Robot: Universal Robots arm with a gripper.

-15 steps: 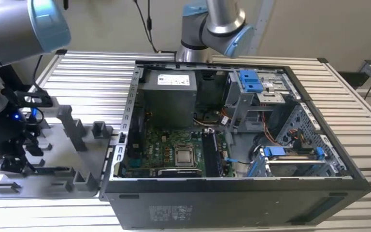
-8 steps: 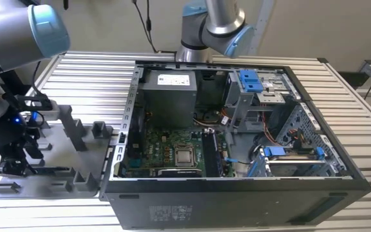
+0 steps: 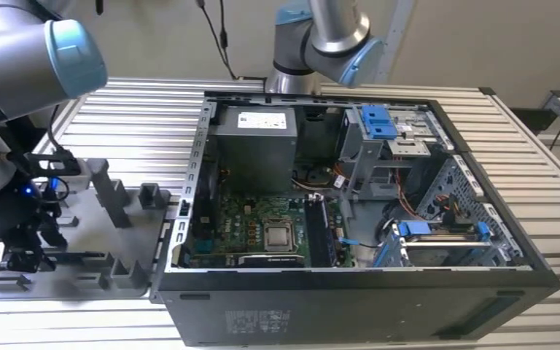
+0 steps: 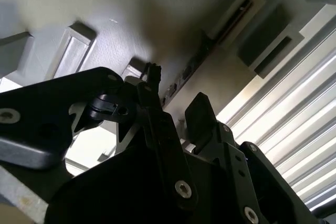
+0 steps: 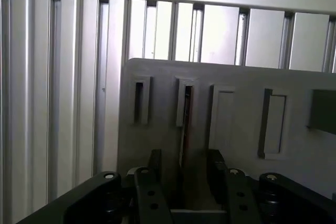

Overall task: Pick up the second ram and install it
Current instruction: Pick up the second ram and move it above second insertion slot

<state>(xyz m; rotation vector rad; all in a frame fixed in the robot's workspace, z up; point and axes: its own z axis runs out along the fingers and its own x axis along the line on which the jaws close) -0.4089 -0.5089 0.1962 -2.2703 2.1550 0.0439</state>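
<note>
You had the end effector (image 3: 25, 257) down low over the grey holder plate (image 3: 81, 211) at the exterior view's left. The plate lay on the slatted metal bench (image 3: 144, 117), just beside the open computer case (image 3: 358, 292). The second ram (image 5: 184, 124) was not lifted: it stood on edge in a narrow slot of the plate and showed edge-on in the first wrist view as a thin dark strip. In both wrist views your two black fingers (image 5: 155, 167) sat one on each side of that strip, spread to a middling width, with a visible gap between each finger and the board, so nothing was clamped. In the second wrist view the end effector (image 4: 176, 85) faced the plate from close up, and the second ram (image 4: 191, 64) ran as a long dark line from between the fingertips toward the far end of its slot. Upright blocks (image 3: 113, 193) stood on the plate nearer the case, apart from the end effector. Inside the case the green motherboard (image 3: 251, 226) lay flat with the processor socket (image 3: 280, 235) on it. The grey power supply (image 3: 256, 142) sat farther from the camera, and the blue drive brackets (image 3: 378, 120) were toward the exterior view's right. You could not tell from the exterior view whether the fingers touched the plate. Another section of the arm (image 3: 324, 36) rose beyond the case.
</note>
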